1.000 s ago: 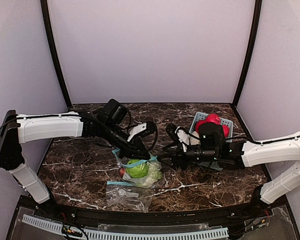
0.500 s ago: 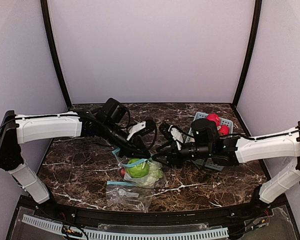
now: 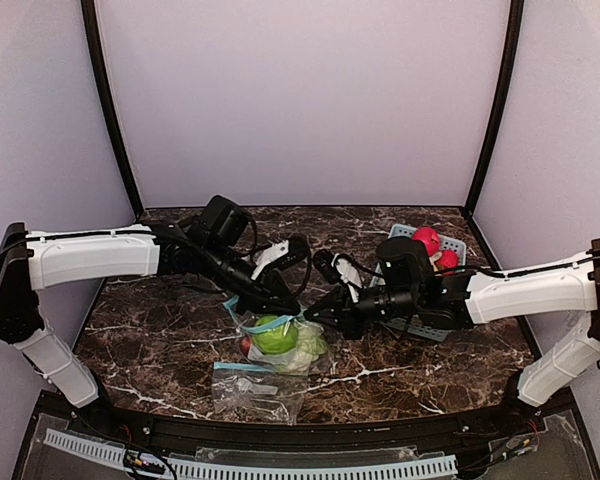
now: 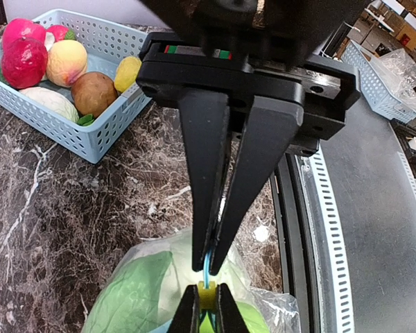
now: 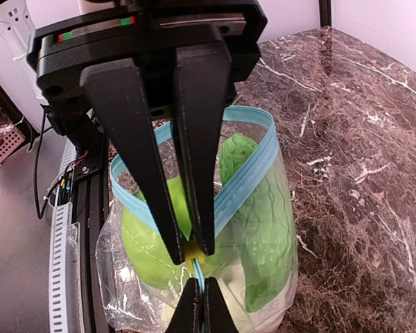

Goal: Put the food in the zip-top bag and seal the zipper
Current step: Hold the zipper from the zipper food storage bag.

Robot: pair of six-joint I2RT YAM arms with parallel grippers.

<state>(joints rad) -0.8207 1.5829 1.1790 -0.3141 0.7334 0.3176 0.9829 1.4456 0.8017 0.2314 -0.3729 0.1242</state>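
Top external view: my two arms reach in from either side and meet above the middle of the dark marble desk (image 3: 150, 330).
Left gripper (image 3: 286, 305): closed, my fingers pinching the blue zipper (image 5: 249, 173) strip at one corner of the bag's mouth.
Zip-top bag (image 3: 315, 350): sitting on the desk just below both grippers, between the arms, its mouth pulled up and gaping in a loop.
Food (image 5: 260, 236): green pieces sit inside the bag; a bit of red shows at the bag's left edge.
Spare bag (image 3: 248, 385): clear and flat on the desk, just in front of the filled one.
Right gripper (image 3: 309, 318): closed on a small yellow tab (image 5: 194, 248) on the zipper, tip to tip with my left gripper.
Basket (image 4: 90, 142): light blue, at the desk's right rear beside my right arm; it holds a red apple (image 4: 21, 59), a peach-coloured piece, a brown one, a yellow one and a white one.
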